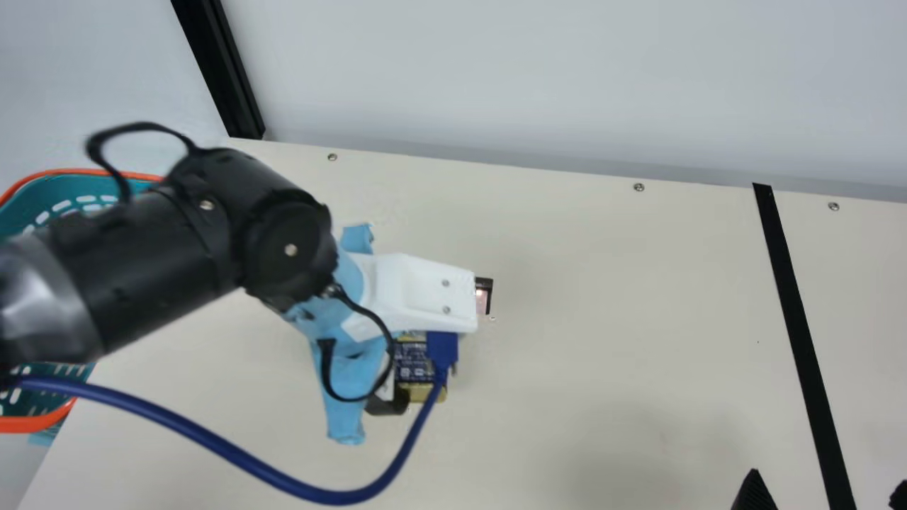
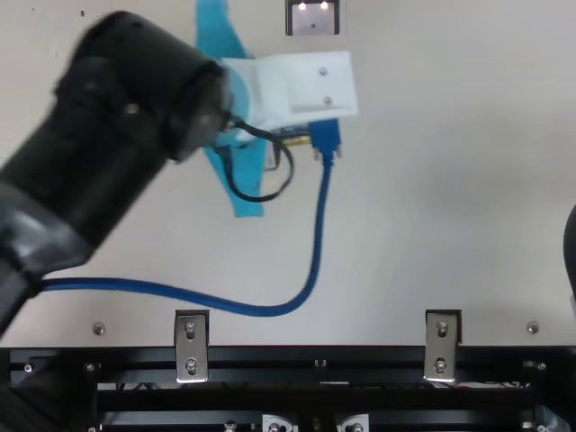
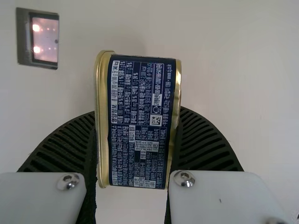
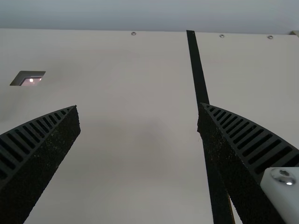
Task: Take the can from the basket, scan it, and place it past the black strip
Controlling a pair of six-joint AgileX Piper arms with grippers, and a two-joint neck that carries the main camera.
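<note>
My left gripper (image 1: 418,294) is over the table beside the scanner window (image 1: 483,297). In the left wrist view the left gripper (image 3: 135,144) is shut on the can (image 3: 142,121), gold-rimmed with a dark blue printed label; the scanner window (image 3: 44,39) lies apart from it. The can (image 1: 414,365) is partly covered by the white mount and blue plug in the main view. My right gripper (image 1: 827,489) stands open by the black strip (image 1: 801,340). From its wrist, the right gripper (image 4: 138,109) has nothing between its fingers.
A teal basket with an orange rim (image 1: 28,423) stands at the left table edge, partly behind the left arm. A blue cable (image 2: 310,270) loops from the left gripper over the table. Metal brackets (image 2: 191,346) sit at the near edge.
</note>
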